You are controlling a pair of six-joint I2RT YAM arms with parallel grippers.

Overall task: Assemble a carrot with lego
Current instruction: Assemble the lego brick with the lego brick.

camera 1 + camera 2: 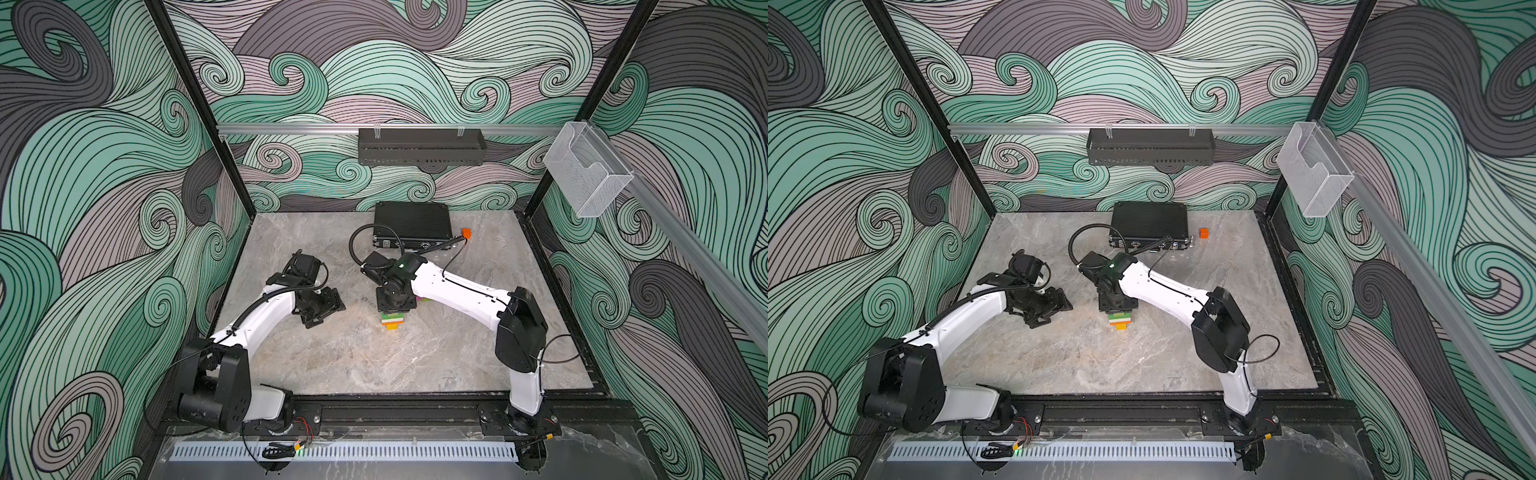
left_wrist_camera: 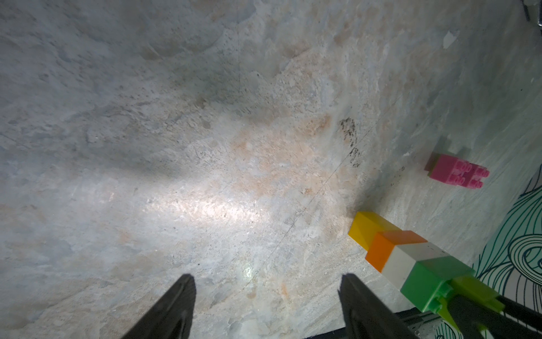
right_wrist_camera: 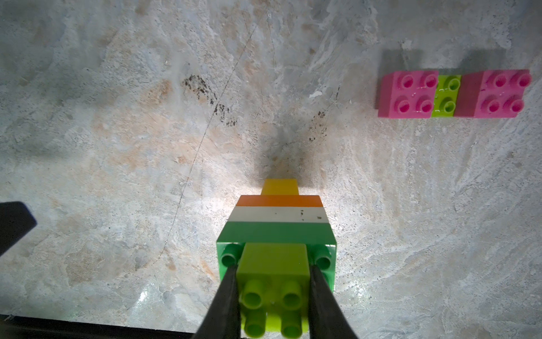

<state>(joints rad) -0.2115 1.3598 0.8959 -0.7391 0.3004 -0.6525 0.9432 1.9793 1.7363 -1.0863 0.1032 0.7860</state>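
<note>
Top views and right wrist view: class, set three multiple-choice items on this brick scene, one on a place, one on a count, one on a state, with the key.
1. The small plain orange cube lies: A) beside the flat black ribbed case; B) on top of it; C) under it.
2. Pink studded plastic bricks in view: A) one; B) two; C) four.
3. The right gripper is: A) open; B) shut on the lime green studded brick topping the yellow-orange-white-green brick stack; C) shut on nothing.
Key: A, in a top view the cube sits just off the case's end; B, the right wrist view shows two; B, its jaws clamp that brick's sides.
</note>
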